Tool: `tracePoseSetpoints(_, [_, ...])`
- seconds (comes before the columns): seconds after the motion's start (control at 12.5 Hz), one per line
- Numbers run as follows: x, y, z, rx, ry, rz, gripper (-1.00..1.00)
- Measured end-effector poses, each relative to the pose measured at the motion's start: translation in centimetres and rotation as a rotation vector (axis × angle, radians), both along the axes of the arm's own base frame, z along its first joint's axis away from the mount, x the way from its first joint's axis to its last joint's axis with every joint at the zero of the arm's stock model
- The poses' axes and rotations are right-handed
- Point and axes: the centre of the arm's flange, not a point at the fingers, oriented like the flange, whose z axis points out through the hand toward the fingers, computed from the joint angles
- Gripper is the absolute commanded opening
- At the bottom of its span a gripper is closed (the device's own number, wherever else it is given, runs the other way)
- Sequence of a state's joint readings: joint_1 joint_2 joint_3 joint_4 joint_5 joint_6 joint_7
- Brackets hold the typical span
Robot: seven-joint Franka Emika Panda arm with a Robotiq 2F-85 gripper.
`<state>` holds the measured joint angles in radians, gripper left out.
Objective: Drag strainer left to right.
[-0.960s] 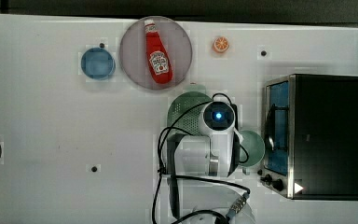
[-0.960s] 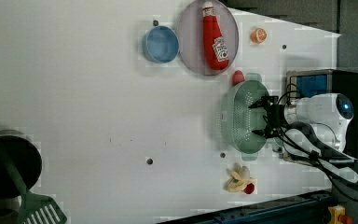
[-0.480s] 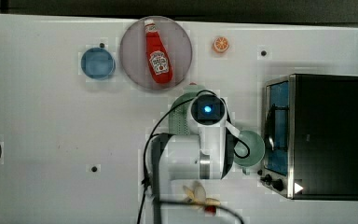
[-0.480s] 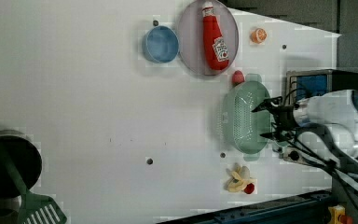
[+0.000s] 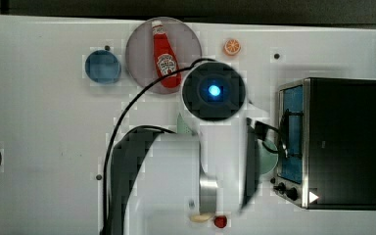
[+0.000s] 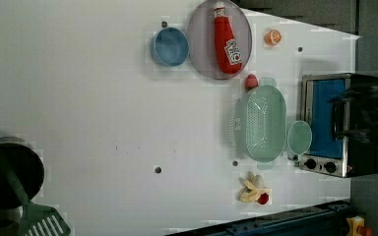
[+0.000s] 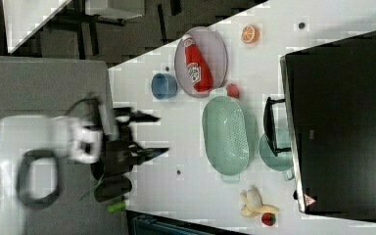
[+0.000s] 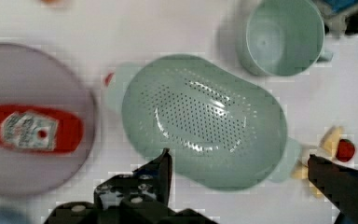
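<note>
Top view: arm fills centre and lower frame; sliver of strainer point(image 5: 184, 125) visible at arm's left edge.

Left view: strainer point(image 6: 259, 123) right of centre on white surface point(image 6: 78, 98), between plate point(image 6: 202, 44) with ketchup bottle point(image 6: 228, 39) and cup point(image 6: 299, 137); toaster oven point(image 6: 339, 123) at right.

Right view: gripper point(image 7: 149, 134) left of centre, jaws released, well apart from strainer point(image 7: 227, 134).

Wrist view: strainer point(image 8: 205, 121) centre, nothing grasped.

My arm point(image 7: 44, 147) is reaching out level in the right view, and my gripper point(image 7: 149, 134) is holding its two dark fingers point(image 8: 161, 170) spread wide apart, gripping nothing and touching nothing
</note>
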<state>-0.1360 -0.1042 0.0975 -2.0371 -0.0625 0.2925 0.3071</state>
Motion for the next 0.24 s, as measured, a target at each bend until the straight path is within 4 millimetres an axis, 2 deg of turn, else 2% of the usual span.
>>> tracePoseSetpoints(0.08, [-0.9, -0.5, 3.7, 0.024, -0.021, 0.037, 1.00])
tracePoseSetpoints(0.24, [-3.5, -1.7, 8.6, 0.058, -0.029, 0.081, 1.00])
